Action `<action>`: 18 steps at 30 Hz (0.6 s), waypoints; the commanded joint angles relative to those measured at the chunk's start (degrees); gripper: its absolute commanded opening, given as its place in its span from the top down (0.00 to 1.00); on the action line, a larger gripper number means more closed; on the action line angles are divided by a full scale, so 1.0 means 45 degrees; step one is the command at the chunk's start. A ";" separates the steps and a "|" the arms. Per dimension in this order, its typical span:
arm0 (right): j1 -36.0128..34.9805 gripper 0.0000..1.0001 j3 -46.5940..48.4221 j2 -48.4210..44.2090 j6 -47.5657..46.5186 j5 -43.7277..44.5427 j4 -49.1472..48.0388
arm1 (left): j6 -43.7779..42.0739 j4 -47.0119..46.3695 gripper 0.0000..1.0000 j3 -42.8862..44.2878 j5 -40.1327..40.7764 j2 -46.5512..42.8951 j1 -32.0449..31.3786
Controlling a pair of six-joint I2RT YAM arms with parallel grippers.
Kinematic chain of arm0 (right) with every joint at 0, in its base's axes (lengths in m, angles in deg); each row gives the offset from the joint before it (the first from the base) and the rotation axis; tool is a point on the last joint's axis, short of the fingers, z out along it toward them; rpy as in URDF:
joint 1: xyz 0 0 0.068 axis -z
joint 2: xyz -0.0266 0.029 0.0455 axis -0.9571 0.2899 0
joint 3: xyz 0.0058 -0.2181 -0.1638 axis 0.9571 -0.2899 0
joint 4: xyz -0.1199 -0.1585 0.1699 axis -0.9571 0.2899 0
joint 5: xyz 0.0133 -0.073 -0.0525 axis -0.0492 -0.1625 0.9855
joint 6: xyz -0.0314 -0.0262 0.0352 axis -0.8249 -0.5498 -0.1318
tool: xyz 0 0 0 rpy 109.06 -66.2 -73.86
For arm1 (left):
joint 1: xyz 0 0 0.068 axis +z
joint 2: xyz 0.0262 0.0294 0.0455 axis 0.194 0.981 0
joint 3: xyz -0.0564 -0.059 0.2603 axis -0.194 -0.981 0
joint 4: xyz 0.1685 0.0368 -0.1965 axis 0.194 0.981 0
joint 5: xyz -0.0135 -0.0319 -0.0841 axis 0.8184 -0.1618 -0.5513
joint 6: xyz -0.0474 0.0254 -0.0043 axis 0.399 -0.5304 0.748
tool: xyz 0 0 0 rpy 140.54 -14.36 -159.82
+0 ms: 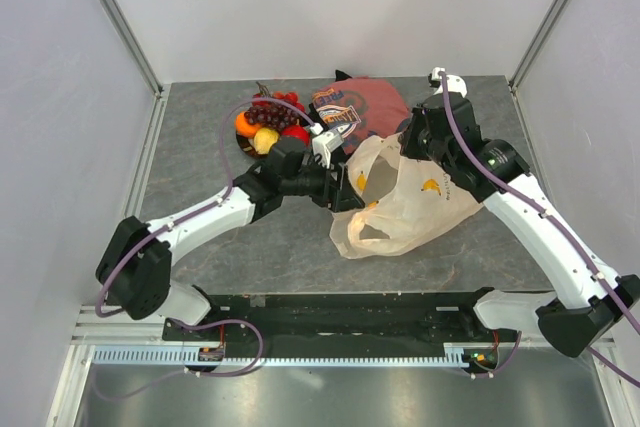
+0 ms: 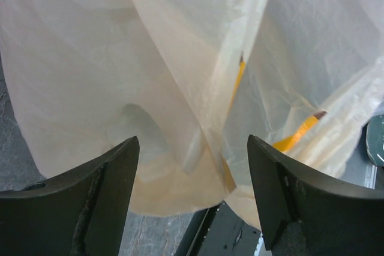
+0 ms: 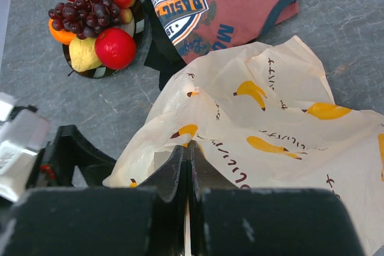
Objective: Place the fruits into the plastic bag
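Nothing bagged yet: the fruits [image 1: 270, 125] sit on the plate [image 3: 140, 25] at eleven o'clock, the bag [image 1: 410, 202] at three. The right gripper [image 3: 187, 166] pinches the bag's rim. The left gripper [image 2: 192, 172], jaws apart, faces its film. Every fruit awaits loading.
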 commanded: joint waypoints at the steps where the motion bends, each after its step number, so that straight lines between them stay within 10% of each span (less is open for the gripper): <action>1: 0.0057 1.00 0.0168 -0.0397 0.0214 -0.0144 -0.0408 | -0.0048 -0.1260 0.27 0.0526 0.0562 0.0684 -0.0244; 6: 0.0057 1.00 -0.0436 -0.0689 -0.0038 -0.0165 -0.0134 | 0.0343 -0.1634 0.98 0.1052 0.0426 0.0862 -0.0245; 9: 0.0057 0.91 -0.0594 -0.0807 -0.0408 0.0304 0.0412 | 0.0947 -0.1302 0.98 0.1736 0.0503 0.0510 -0.0226; 14: 0.0057 0.24 -0.0224 -0.0768 -0.0703 0.0441 0.1408 | 0.2798 -0.0854 0.98 0.3508 -0.0451 0.0585 -0.0128; 18: 0.0057 0.06 0.0167 -0.0905 -0.0820 0.0500 0.1955 | 0.4831 -0.0713 0.98 0.4802 -0.1487 0.1660 0.0145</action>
